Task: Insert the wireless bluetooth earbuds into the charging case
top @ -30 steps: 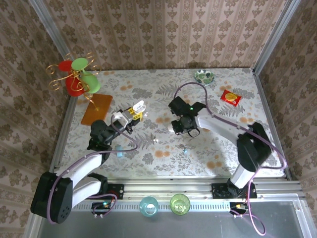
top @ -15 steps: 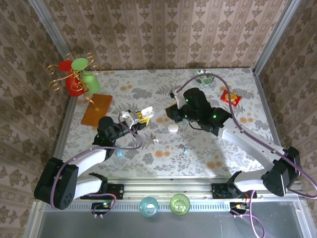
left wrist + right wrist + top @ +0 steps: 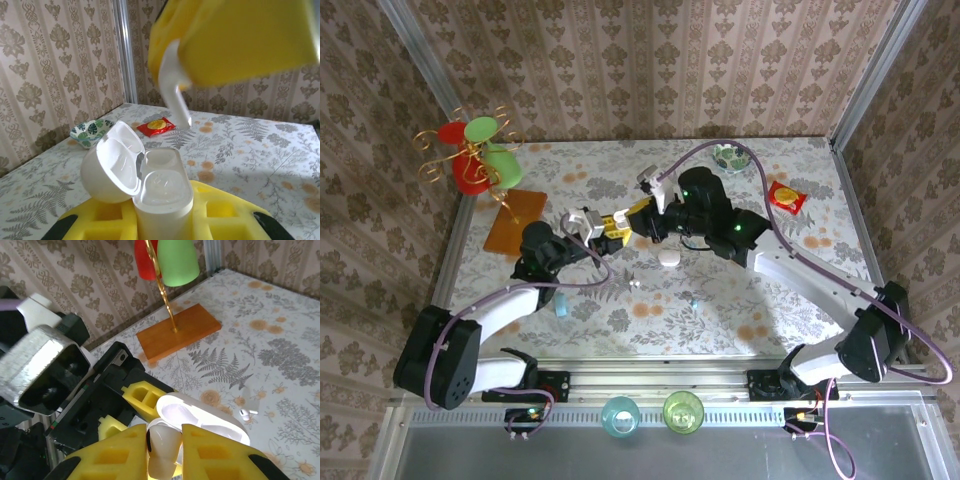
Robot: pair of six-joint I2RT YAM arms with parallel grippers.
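Right tool [image 3: 164, 432] with earbud [image 3: 161, 455] above open case [image 3: 210, 426]

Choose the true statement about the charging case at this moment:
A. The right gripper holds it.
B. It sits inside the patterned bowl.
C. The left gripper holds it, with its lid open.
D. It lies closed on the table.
C: in the left wrist view the charging case stands between the yellow fingers of the left gripper with its lid swung open, while the right gripper holds an earbud above it.

Left claw [image 3: 608, 226] clamped; right claw [image 3: 638, 210] pinching.
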